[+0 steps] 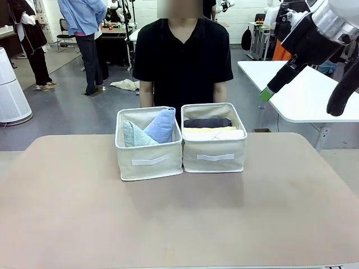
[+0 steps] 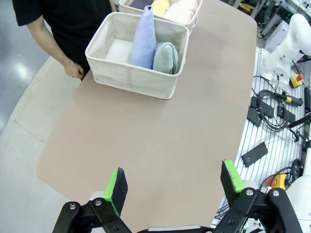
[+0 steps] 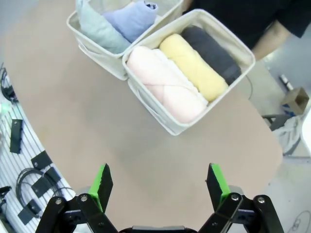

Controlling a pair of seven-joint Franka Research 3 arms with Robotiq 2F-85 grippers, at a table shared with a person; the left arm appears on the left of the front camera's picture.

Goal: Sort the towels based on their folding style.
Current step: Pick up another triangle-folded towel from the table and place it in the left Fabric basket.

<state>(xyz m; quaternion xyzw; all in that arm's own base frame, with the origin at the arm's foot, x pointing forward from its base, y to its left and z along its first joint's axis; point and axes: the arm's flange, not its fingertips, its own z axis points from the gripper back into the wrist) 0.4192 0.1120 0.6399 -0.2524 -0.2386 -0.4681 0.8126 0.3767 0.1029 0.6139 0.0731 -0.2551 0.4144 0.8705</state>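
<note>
**Operator:** Currently, what is the sorting status, from left to right?

**Technician:** Left bin (image 1: 148, 159): mint cone towel (image 1: 133, 134) and periwinkle cone towel (image 1: 162, 124), leaning together. Right bin (image 1: 214, 156), touching the left one: the rolled towels lie side by side, namely the pink roll (image 3: 163, 82) nearest the robot, a white roll (image 1: 231, 134) partly hidden against it, the yellow roll (image 3: 194, 65), then the dark grey roll (image 3: 211, 48) nearest the person. No towel lies on the desk (image 1: 179, 224), so the sort appears finished

**Operator:** Gripper states?

**Technician:** Left gripper (image 2: 175, 187) is spread wide and holds nothing, hovering over the bare desk well short of the bins. Right gripper (image 3: 160, 187) is likewise spread and holds nothing, above the desk near the right bin

**Operator:** Correct procedure for the current step?

**Technician:** Treat it as verification and retreat. Confirm that each bin holds one folding style. Keep both grippers high and clear of the bin rims, since a brush could tip the soft-sided fabric. Mind the person's hand (image 2: 74, 69) at the far desk edge beside the left bin
</note>
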